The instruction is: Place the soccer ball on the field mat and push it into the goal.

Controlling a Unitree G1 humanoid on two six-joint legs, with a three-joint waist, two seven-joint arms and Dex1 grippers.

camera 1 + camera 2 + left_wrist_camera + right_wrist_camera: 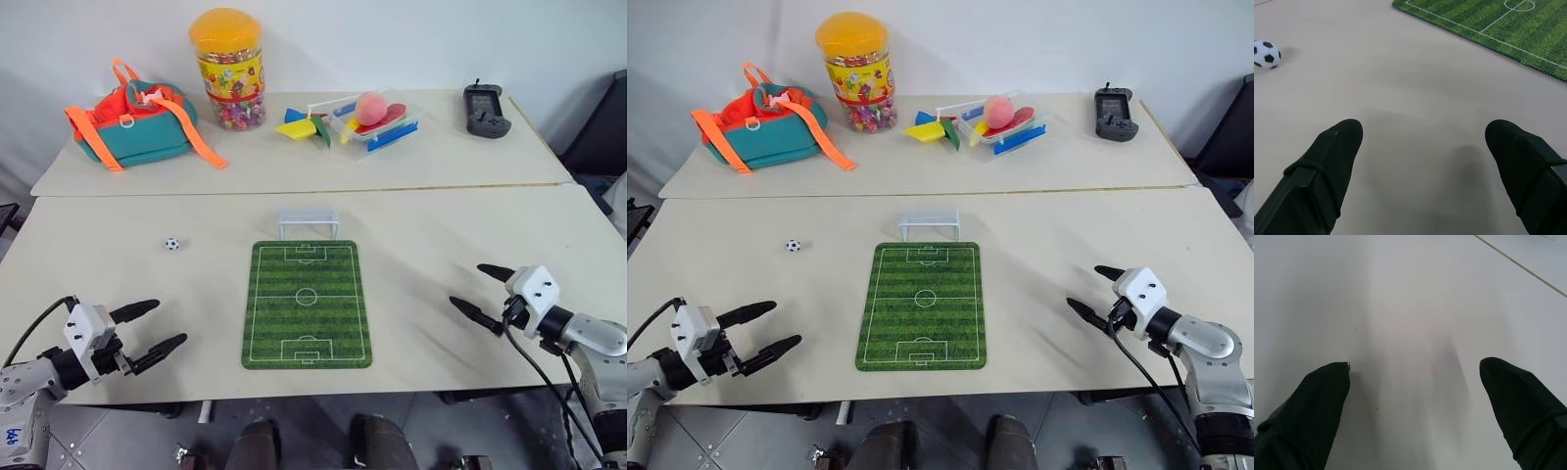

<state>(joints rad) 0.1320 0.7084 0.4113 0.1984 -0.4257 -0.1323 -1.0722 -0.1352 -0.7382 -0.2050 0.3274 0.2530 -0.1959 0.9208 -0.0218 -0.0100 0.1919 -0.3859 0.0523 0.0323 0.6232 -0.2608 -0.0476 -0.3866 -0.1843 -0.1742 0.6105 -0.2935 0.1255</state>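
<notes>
Lying on table: tiny black-white soccer ball [172,243]; both grippers' fingers spread, empty.

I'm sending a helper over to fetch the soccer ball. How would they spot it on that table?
Start at the green field mat in the middle of the near table. Look to the robot's left of the mat's far corner, level with the goal: the soccer ball sits alone on bare tabletop. It is tiny and black-and-white, unlike the bigger pink-orange ball in the far tray.
</notes>
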